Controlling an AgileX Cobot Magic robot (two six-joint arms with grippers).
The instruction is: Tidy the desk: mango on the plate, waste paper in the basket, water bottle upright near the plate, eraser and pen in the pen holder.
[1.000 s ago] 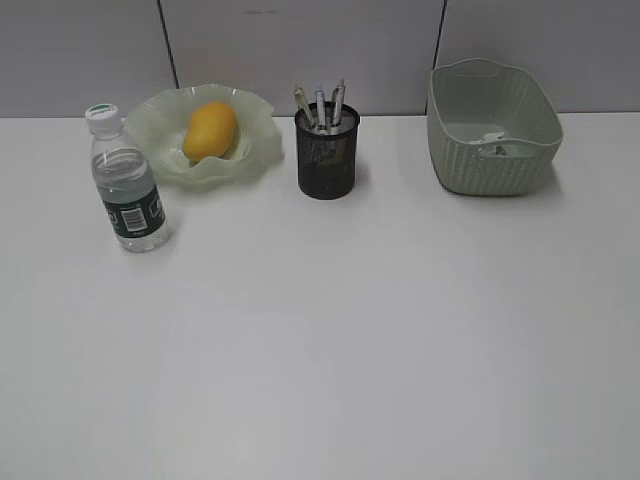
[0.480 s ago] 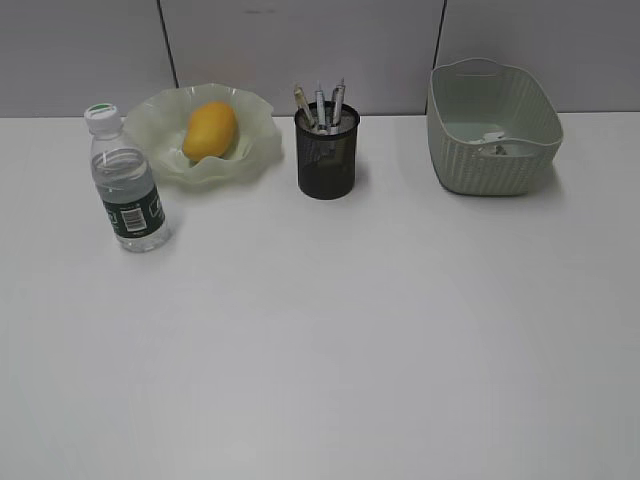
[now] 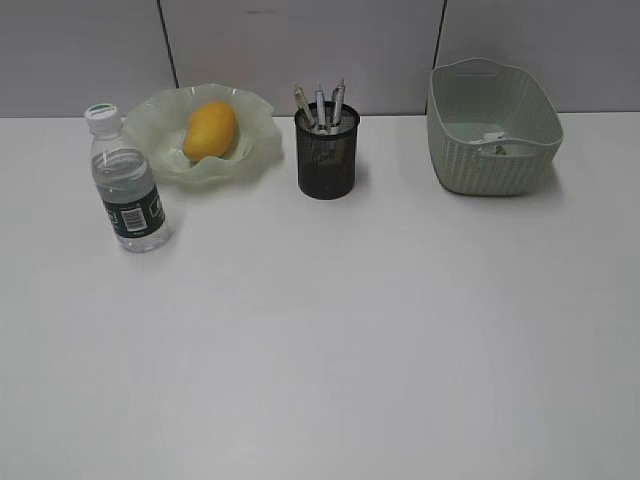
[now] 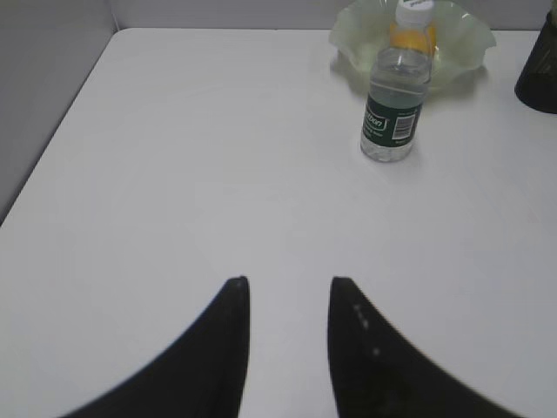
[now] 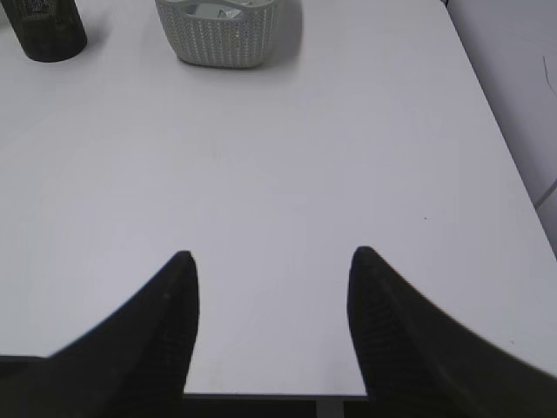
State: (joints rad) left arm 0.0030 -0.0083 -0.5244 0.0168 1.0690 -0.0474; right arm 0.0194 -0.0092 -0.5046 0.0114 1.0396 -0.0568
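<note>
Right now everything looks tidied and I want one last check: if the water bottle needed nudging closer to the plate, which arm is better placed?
Probably the left. The water bottle stands upright ahead of the left gripper, beside the plate. The right gripper faces the basket.

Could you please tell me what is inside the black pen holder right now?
Three pens stick up out of the pen holder. The mesh hides their lower parts; no eraser can be made out.
</note>
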